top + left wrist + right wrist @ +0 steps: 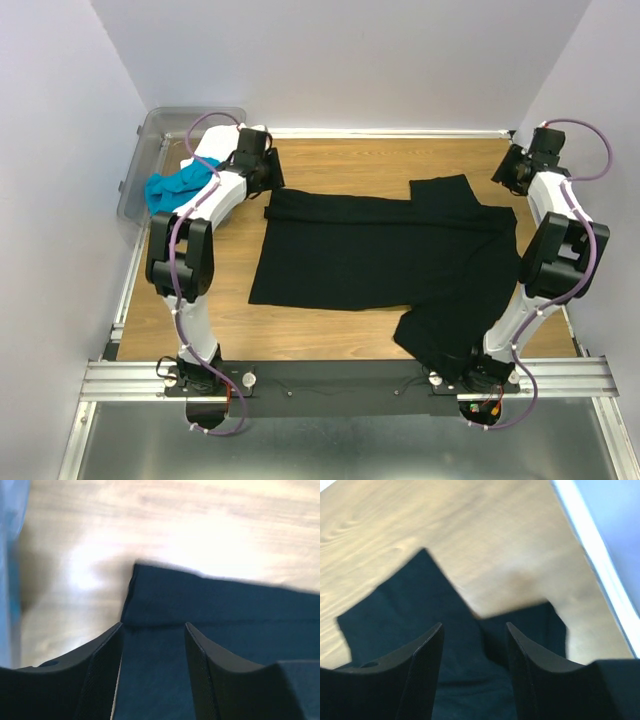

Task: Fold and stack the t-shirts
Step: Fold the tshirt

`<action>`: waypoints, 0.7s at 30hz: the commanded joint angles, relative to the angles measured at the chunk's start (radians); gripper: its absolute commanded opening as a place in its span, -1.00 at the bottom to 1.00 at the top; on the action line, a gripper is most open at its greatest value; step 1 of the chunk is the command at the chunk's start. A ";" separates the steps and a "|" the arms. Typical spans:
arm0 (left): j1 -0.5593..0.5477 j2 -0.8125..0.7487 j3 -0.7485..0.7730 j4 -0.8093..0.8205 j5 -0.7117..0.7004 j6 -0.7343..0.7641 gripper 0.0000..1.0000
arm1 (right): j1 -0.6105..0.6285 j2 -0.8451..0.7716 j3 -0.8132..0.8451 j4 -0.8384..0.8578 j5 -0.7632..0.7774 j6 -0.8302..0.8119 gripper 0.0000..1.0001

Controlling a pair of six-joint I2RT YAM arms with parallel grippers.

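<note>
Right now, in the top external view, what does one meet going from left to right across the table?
Clear plastic bin → turquoise t-shirt → left pincer → black t-shirt → right pincer.

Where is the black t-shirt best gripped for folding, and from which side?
Probably the far hem corner, from above at the far edge. The black t-shirt lies flat and spread, so only edges give cloth to pinch; this corner shows just ahead of the open left hand, bare table beyond it. The far sleeve suits the open right hand likewise.
</note>
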 commanded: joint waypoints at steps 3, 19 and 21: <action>-0.031 0.143 0.113 -0.011 0.041 0.009 0.12 | 0.031 0.142 0.121 0.004 -0.213 -0.090 0.18; -0.057 0.092 0.059 -0.038 -0.052 0.038 0.25 | 0.082 0.462 0.391 0.005 -0.182 -0.144 0.19; -0.068 0.063 0.026 -0.038 -0.072 0.041 0.26 | 0.089 0.490 0.400 0.004 -0.173 -0.156 0.19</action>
